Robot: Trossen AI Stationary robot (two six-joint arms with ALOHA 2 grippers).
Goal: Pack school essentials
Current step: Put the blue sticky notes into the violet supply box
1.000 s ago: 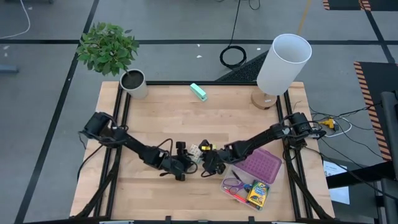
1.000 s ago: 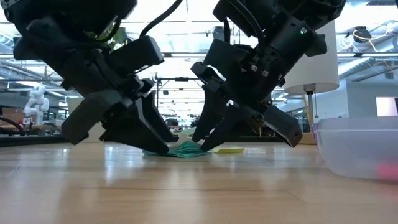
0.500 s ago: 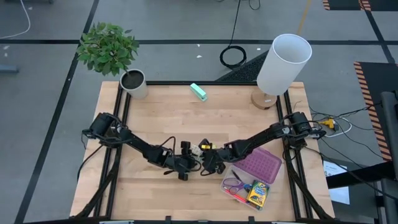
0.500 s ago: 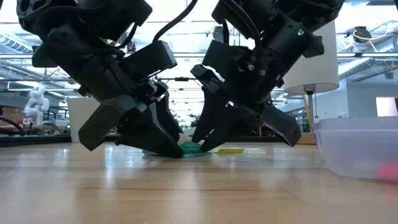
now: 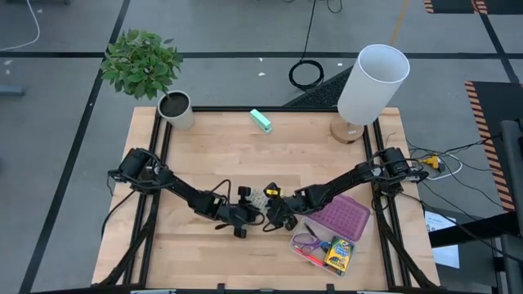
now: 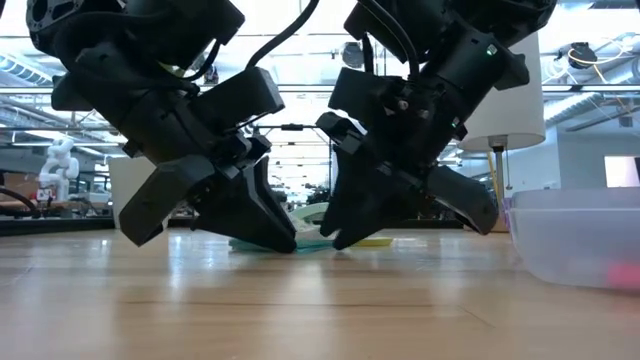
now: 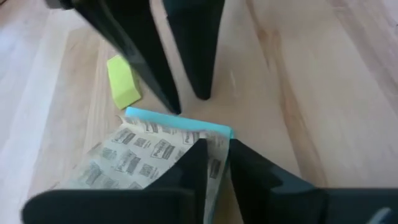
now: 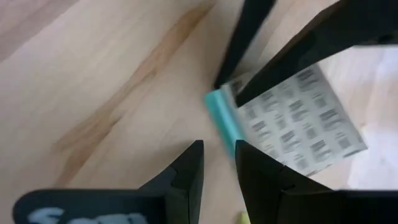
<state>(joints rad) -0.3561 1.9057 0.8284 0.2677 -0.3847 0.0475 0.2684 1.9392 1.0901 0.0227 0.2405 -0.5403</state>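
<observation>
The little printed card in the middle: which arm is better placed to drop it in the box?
Probably the right. Both the left gripper and the right gripper are down at the card, but the box lies on the right arm's side, close beside that gripper; the left would reach across.

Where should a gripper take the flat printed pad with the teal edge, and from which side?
The pad lies flat, so only its edges offer purchase. Likely pinch the teal edge across its thickness, coming in low at the end away from the yellow eraser.
</observation>
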